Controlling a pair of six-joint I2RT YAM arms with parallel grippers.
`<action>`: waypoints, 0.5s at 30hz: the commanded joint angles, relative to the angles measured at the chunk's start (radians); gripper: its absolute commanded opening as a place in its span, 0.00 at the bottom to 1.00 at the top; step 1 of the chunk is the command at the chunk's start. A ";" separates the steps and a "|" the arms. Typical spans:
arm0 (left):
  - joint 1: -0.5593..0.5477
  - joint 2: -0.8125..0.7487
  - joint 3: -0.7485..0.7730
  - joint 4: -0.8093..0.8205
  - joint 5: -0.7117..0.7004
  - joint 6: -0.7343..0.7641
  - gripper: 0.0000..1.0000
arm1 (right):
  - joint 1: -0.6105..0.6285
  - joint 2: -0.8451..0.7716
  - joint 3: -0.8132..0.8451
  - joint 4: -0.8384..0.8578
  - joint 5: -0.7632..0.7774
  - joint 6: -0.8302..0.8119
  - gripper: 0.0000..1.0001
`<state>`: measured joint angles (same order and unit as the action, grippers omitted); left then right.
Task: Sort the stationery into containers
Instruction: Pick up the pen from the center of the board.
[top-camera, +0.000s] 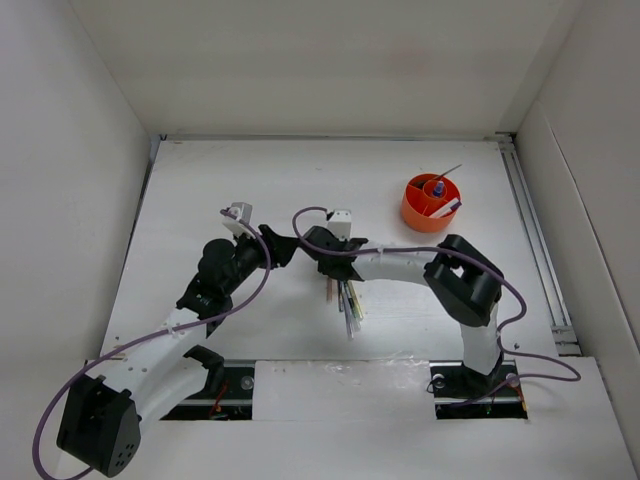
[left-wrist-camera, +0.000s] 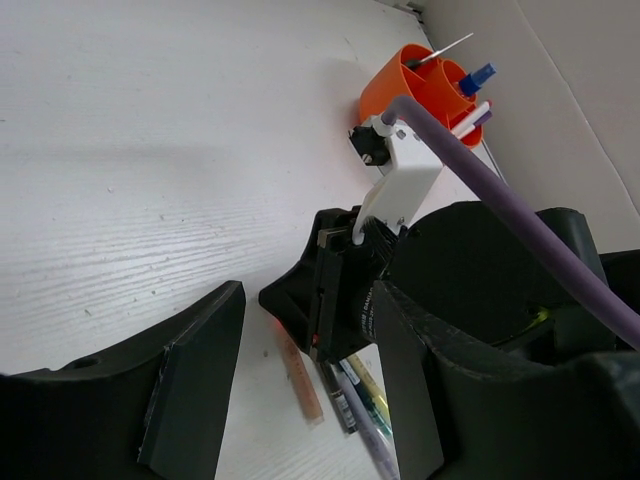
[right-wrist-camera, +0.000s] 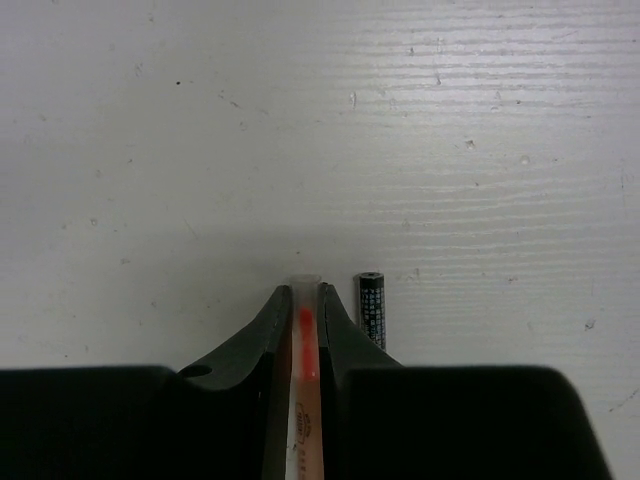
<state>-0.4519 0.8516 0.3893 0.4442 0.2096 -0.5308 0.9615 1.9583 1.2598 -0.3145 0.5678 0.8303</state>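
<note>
Mid-pickup here: the right gripper (right-wrist-camera: 303, 295) is pinched on a red pen (right-wrist-camera: 303, 335) low at the table. Next it needs a lift and a carry to the orange holder (top-camera: 430, 205), well apart at back right. The left gripper (left-wrist-camera: 305, 385) hangs spread and empty. The right wrist cam shows the pinch and a dark pen (right-wrist-camera: 371, 305) just beside it, but no holder; the top view does show the holder.

Top camera looks down from above and behind over the whole white counter (top-camera: 250, 180). Left wrist camera, low, faces the round bright-orange plastic holder (left-wrist-camera: 398, 88) both show. Right wrist camera stares close at the counter.
</note>
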 joint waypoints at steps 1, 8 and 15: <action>-0.007 -0.008 0.031 0.064 0.034 0.002 0.51 | 0.000 -0.010 0.073 -0.026 0.015 -0.014 0.03; -0.007 -0.037 0.031 0.051 0.034 0.002 0.51 | -0.119 -0.191 0.150 -0.014 0.060 -0.059 0.01; -0.007 -0.037 0.031 0.042 0.036 0.002 0.51 | -0.412 -0.343 0.150 -0.001 -0.016 -0.031 0.01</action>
<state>-0.4526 0.8326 0.3893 0.4480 0.2283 -0.5320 0.6464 1.6917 1.3796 -0.3252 0.5488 0.7860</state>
